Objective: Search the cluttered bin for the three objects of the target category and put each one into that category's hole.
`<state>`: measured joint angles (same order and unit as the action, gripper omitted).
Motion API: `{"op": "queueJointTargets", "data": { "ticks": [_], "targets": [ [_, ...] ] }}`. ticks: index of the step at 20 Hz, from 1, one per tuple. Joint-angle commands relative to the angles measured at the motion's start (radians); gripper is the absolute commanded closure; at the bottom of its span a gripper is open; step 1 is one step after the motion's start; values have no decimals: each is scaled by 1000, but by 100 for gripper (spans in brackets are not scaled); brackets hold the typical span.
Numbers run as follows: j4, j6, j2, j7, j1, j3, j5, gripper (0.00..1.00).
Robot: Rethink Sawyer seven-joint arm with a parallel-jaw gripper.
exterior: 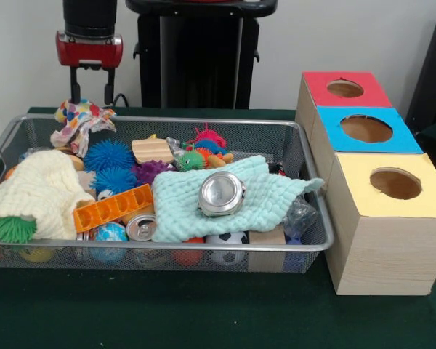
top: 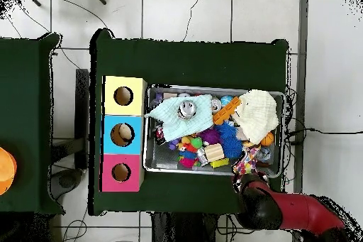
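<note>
The cluttered bin (exterior: pixel 316 246) is a silver wire mesh basket full of toys and cloths; it also shows in the overhead view (top: pixel 151 165). The hole (exterior: pixel 396 183) is round, in the pale yellow top of the nearest wood-grain box, and shows from above too (top: pixel 123 96). My gripper (exterior: pixel 91 98) hangs over the bin's far left corner, open, its fingers straddling the top of a multicoloured cloth (exterior: pixel 80 120) that is just inside the far rim. A pale yellow cloth (exterior: pixel 36 193) and a mint cloth (exterior: pixel 203 196) lie in the bin.
A blue-topped box (exterior: pixel 367 129) and a red-topped box (exterior: pixel 345 89) stand behind the yellow one. A round metal tin (exterior: pixel 221 193) sits on the mint cloth. Blue spiky balls (exterior: pixel 107 155), an orange block (exterior: pixel 113 207), a can (exterior: pixel 141 227) and small balls fill the bin.
</note>
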<state>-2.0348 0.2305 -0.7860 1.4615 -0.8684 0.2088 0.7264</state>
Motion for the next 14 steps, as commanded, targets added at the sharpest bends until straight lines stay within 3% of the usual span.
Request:
{"op": "queueJointTargets", "data": {
  "ticks": [1, 3, 8, 14],
  "targets": [
    [78, 107, 29, -62, 21, 84, 41, 0],
    [87, 103, 35, -45, 44, 72, 45, 0],
    [163, 46, 142, -17, 66, 38, 90, 0],
    [280, 38, 284, -78, 3, 79, 132, 0]
  ]
}}
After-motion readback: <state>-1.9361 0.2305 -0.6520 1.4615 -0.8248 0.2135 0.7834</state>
